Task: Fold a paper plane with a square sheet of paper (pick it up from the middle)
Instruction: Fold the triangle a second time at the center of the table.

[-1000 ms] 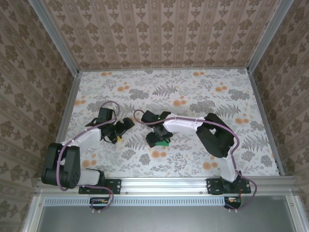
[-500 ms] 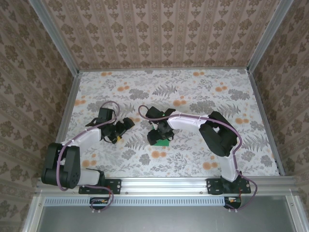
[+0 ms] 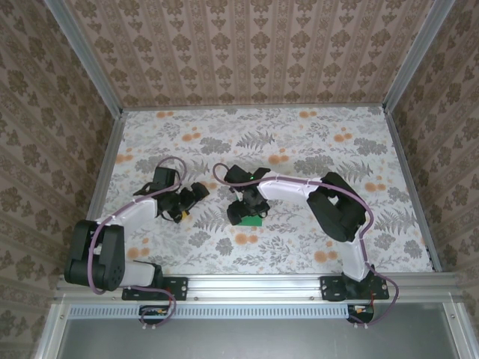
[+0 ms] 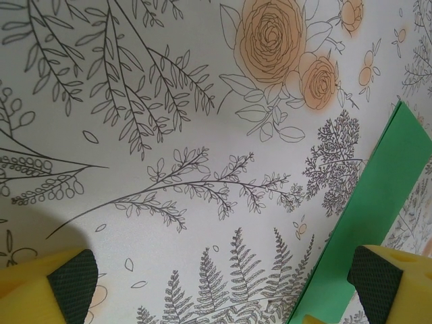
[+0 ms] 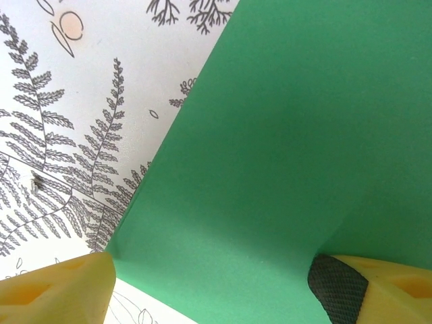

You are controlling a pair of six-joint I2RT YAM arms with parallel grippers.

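Under the right gripper [image 5: 209,283], whose yellow fingers [image 5: 54,287] stand wide apart and grip nothing, the green sheet of paper [image 5: 283,135] lies on the floral table [image 5: 61,121], spreading out ahead of it. Off to its left, the left gripper [image 4: 223,280] hangs spread wide too, the sheet's edge just beside one fingertip.

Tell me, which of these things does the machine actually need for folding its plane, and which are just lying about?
Part of the job: thin bright green sheet of paper; right gripper, open above it; left gripper, open beside its edge.
Just there: flower-and-fern printed table cover; brown patterned walls.
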